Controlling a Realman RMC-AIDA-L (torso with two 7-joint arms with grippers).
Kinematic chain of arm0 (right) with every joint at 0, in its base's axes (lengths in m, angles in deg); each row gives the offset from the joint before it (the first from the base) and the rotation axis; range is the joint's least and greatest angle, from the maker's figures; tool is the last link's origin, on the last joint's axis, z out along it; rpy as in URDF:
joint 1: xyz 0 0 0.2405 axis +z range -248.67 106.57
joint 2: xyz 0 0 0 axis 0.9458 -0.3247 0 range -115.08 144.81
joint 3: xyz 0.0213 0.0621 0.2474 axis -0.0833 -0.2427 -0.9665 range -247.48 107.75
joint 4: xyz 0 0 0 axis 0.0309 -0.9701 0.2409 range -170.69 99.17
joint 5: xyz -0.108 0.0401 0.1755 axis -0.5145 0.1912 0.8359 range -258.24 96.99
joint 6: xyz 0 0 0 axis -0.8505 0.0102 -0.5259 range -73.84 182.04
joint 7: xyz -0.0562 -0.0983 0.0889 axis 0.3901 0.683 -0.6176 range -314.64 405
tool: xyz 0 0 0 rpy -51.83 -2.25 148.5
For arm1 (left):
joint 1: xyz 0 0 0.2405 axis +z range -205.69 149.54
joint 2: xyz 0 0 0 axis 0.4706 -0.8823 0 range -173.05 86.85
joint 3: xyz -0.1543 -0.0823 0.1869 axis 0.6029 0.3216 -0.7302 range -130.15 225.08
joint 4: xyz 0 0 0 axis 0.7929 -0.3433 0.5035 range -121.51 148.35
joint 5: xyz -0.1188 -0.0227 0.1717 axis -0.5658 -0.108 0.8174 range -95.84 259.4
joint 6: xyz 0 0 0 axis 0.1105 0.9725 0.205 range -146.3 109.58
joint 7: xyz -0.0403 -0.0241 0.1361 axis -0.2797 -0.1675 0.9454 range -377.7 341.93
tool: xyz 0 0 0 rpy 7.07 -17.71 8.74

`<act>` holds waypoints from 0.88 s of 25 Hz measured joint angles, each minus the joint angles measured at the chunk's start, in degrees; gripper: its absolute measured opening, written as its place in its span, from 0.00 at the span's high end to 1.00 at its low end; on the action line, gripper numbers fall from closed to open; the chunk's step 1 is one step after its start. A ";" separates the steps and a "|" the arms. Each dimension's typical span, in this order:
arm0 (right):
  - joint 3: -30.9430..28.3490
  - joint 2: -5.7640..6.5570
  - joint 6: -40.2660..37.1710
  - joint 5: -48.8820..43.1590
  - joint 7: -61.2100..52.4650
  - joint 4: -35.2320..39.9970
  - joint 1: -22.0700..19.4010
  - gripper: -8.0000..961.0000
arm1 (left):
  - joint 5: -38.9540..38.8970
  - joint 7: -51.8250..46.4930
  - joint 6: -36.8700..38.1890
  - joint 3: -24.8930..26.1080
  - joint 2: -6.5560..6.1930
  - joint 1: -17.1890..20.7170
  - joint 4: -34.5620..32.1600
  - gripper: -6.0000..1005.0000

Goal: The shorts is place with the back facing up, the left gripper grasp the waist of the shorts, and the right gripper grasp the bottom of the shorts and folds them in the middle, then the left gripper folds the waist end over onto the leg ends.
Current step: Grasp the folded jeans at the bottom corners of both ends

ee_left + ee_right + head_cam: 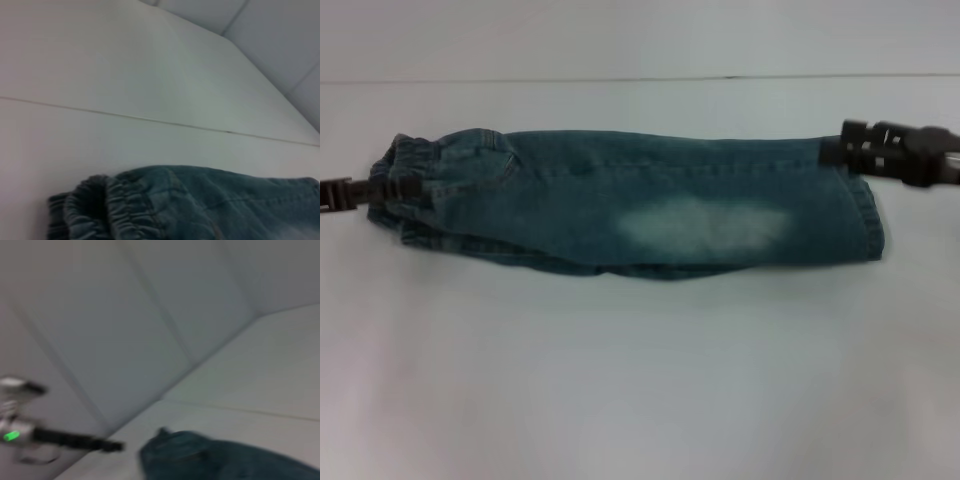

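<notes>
Soft, limp denim shorts [640,205] are seen folded lengthwise on the bench [640,380]; the elastic waist [405,165] is below the open left gripper [380,190]; whether the right gripper [840,152] at the hem holds cloth cannot be told.

No text, label, brand, number or sign can be read in any of the views. The denim shorts [640,205] show only stitching and a faded patch, with no legible tag. The white counter [640,380] bears no markings.
</notes>
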 joint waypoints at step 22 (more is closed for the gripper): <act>3.93 -4.39 -6.56 -4.63 4.82 5.49 -2.59 0.06 | 1.90 0.60 -26.38 -18.55 2.90 1.03 0.14 0.07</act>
